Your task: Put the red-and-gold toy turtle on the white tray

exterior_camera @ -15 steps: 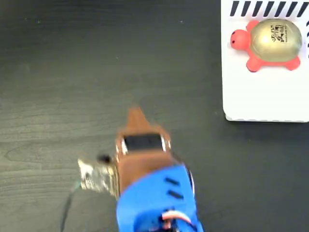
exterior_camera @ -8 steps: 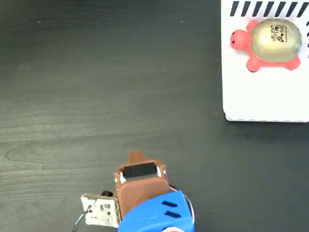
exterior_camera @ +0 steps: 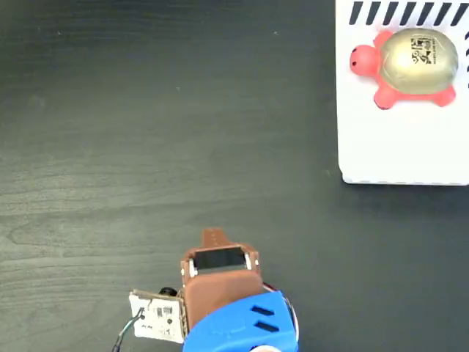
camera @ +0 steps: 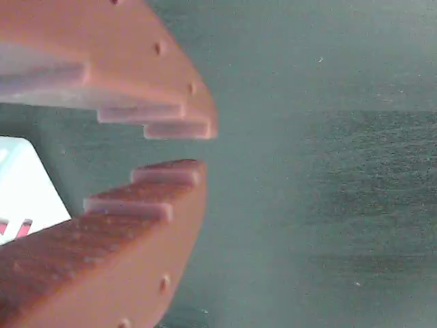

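Observation:
The red-and-gold toy turtle lies on the white tray at the top right of the fixed view, its head pointing left, just below the tray's black stripes. My gripper is far from it, low at the bottom centre, brown fingers on a blue arm. In the wrist view the gripper holds nothing; its toothed jaws stand almost together with only a narrow slit at the tips. A corner of the tray shows behind the fingers at the left.
The dark wood-grain table fills the fixed view between arm and tray. A small circuit board with wires hangs on the arm's left side.
The arm has drawn back toward the bottom edge of the fixed view and has edged slightly right in the last half second. Turtle and tray have not moved.

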You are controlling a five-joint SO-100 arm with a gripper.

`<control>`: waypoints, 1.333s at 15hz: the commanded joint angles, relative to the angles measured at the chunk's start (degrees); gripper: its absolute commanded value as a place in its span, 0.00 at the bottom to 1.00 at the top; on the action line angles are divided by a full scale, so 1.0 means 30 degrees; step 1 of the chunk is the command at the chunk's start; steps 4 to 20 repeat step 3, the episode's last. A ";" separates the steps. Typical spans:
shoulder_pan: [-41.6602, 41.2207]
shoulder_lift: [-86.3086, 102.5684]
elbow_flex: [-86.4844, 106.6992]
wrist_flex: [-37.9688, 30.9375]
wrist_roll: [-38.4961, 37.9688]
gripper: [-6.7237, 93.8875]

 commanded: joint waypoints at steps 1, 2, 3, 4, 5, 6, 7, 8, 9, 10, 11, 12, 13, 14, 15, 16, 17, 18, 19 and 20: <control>-0.0059 0.0088 -0.0176 0.0117 0.0322 0.07; -0.0059 0.0088 -0.0176 0.0117 0.0322 0.07; -0.0059 0.0088 -0.0176 0.0117 0.0322 0.07; -0.0059 0.0088 -0.0176 0.0117 0.0322 0.07; -0.0059 0.0088 -0.0176 0.0117 0.0322 0.07; -0.0059 0.0088 -0.0176 0.0117 0.0322 0.07; -0.0059 0.0088 -0.0176 0.0117 0.0322 0.07; -0.0059 0.0088 -0.0176 0.0117 0.0322 0.07; -0.0059 0.0088 -0.0176 0.0117 0.0322 0.07; -0.0059 0.0088 -0.0176 0.0117 0.0322 0.07; -0.0059 0.0088 -0.0176 0.0117 0.0322 0.07; -0.0059 0.0088 -0.0176 0.0117 0.0322 0.07; -0.0059 0.0088 -0.0176 0.0117 0.0322 0.07; -0.0059 0.0088 -0.0176 0.0117 0.0322 0.07; -0.0059 0.0088 -0.0176 0.0117 0.0322 0.07; -0.0059 0.0088 -0.0176 0.0117 0.0322 0.07; -0.0059 0.0088 -0.0176 0.0117 0.0322 0.07; -0.0059 0.0088 -0.0176 0.0117 0.0322 0.07; -0.0059 0.0088 -0.0176 0.0117 0.0322 0.07; -0.0059 0.0088 -0.0176 0.0117 0.0322 0.07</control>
